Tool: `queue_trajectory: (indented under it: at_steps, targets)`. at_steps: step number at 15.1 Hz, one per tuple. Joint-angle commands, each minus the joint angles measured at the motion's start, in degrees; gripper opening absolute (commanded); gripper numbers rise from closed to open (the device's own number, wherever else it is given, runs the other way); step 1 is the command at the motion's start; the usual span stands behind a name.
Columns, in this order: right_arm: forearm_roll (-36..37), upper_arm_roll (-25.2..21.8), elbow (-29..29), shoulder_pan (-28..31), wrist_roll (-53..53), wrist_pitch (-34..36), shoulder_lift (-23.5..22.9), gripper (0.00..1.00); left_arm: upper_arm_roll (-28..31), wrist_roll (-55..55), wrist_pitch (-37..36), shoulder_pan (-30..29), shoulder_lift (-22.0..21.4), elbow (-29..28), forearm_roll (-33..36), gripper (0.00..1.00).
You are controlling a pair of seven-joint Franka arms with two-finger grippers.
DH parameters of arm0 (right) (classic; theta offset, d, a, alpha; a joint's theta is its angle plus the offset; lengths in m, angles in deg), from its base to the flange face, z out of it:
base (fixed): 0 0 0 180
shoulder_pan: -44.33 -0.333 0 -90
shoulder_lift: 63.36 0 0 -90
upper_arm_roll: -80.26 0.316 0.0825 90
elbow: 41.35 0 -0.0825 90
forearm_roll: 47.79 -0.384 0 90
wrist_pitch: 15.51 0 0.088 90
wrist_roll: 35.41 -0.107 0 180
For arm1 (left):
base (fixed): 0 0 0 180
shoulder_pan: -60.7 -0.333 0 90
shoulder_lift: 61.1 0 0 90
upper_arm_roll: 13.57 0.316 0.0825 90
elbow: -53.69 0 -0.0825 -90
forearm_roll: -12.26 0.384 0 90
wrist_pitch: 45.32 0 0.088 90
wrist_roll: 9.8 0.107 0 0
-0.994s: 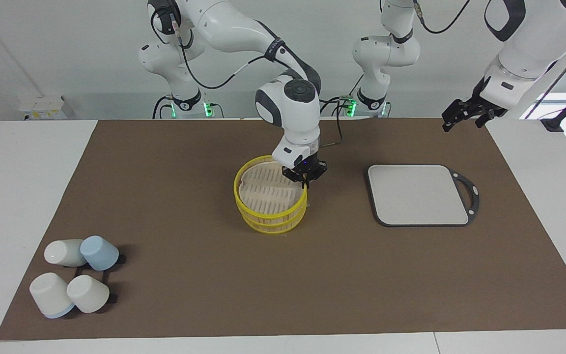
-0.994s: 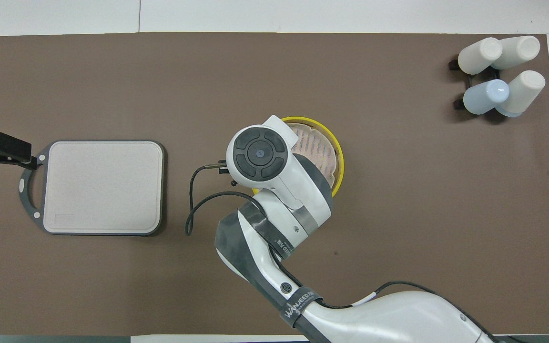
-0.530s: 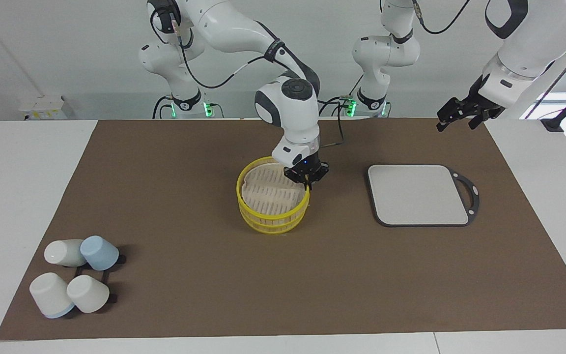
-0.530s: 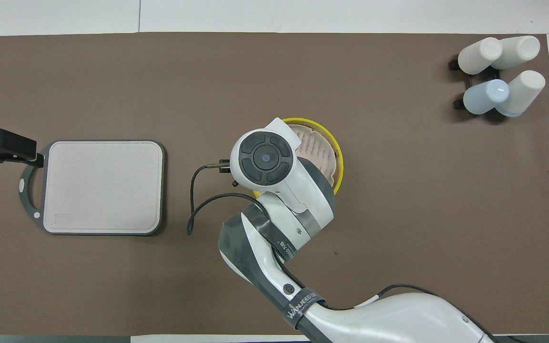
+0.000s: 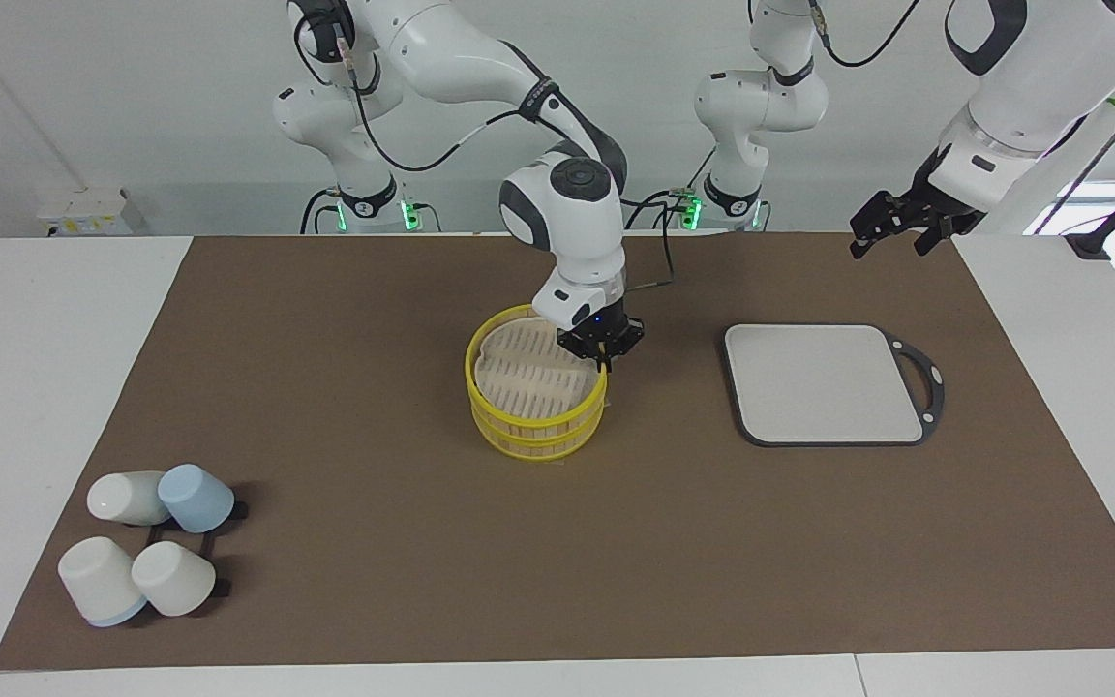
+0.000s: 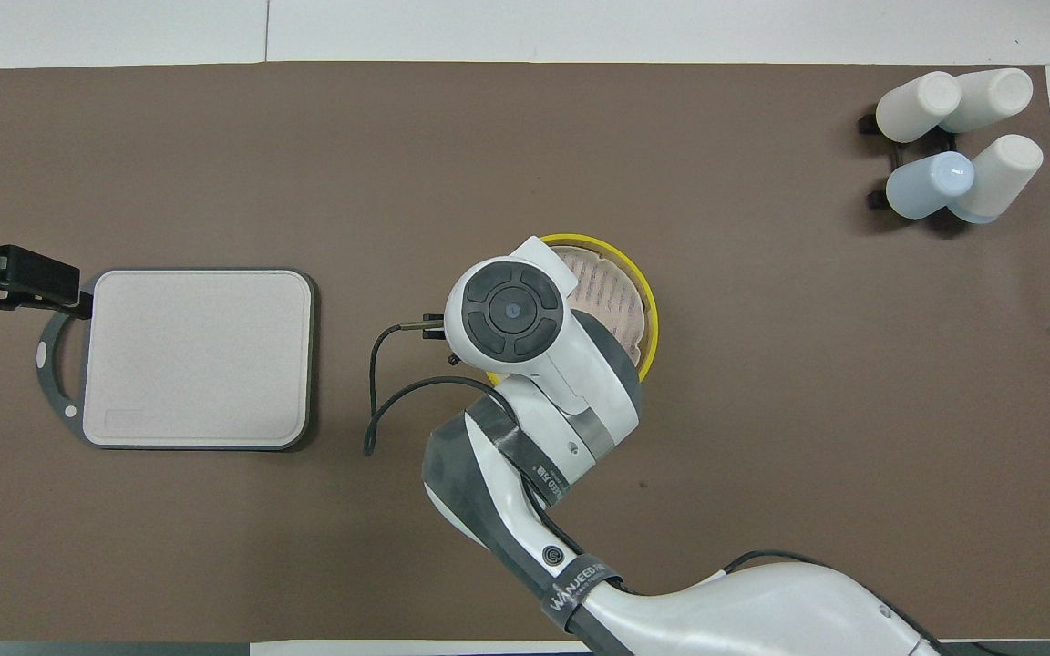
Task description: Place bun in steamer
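Right gripper at the steamer's rim, no lid on top

The right gripper (image 5: 602, 360) pinches nearly shut at the rim of the steamer (image 5: 538, 431) mid-mat, whose slatted floor shows inside it; whether it grips the rim I cannot tell. The bun is unseen. The left gripper (image 5: 891, 225) waits open, toward the left arm's end from the steamer.

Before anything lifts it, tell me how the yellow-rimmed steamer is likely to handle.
The steamer looks light: thin slatted walls and floor. Its stacked yellow rims suggest separate tiers, so lifting by the top rim may leave the bottom tier on the mat. Wide and low, it probably slides rather than tips.
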Motion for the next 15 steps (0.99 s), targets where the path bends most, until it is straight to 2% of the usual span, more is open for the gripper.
queue_trajectory:
  at_steps: [1,3,5,8,15]
  targets:
    - [-0.6,0.2,0.8,0.0,-1.4,-0.1,0.6,0.58,0.6,0.8,0.1,0.6,0.1,0.9,-0.2,1.00]
    - [0.2,0.1,4.4,0.9,-1.0,2.3,0.6,0.73,0.7,2.3,0.1,0.6,0.1,0.7,0.1,1.00]
    - [0.3,-0.3,7.4,3.1,0.9,7.0,1.0,1.00,0.8,3.8,0.0,0.6,0.1,0.8,0.3,1.00]
    - [0.3,-0.5,7.2,9.7,9.4,15.3,6.5,1.00,0.6,4.6,0.2,0.6,0.1,0.8,2.6,1.00]
    - [2.5,-0.6,6.8,25.8,28.7,34.9,16.1,1.00,0.8,6.1,0.2,0.2,0.1,0.8,2.6,1.00]
